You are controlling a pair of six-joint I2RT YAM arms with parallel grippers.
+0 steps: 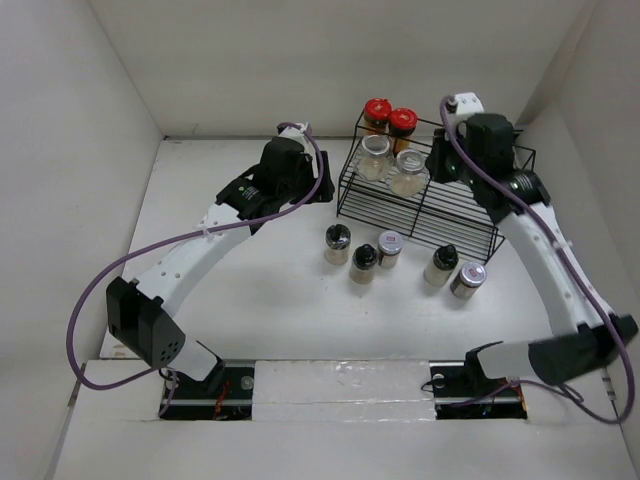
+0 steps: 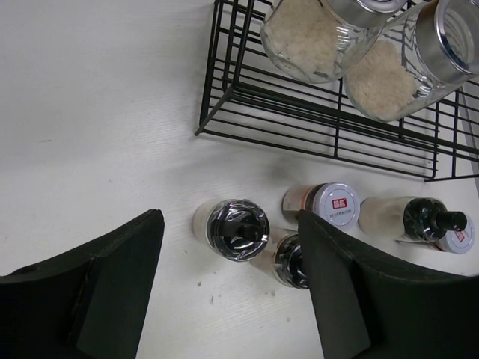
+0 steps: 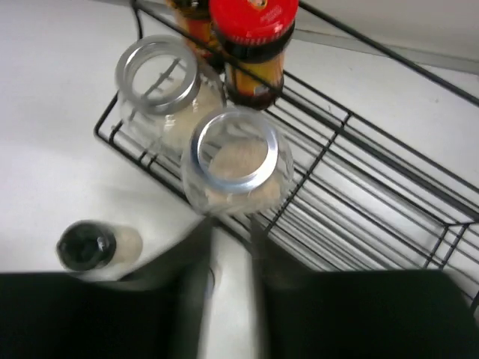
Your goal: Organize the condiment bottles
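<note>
Sitting back right on the worktop (image 1: 260, 300), the rack (image 1: 470, 215) holds four jars (image 1: 377, 155) at its left end; five jars (image 1: 363, 263) stand before it. My left hand (image 2: 228, 224) hangs spread above these; my right hand (image 3: 232, 247), by the four, is almost shut.

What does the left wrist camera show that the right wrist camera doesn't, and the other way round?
Only the left wrist: most of the bottles standing on the table in front of the rack, among them a silver-lid bottle and a pointed-cap bottle.

Only the right wrist: the red-lid bottle at the back of the rack, with another bottle partly hidden behind it.

Both: the rack, the two clear jars in it, and a black-lid bottle on the table, though I can't tell whether it is the same one in each view.
</note>
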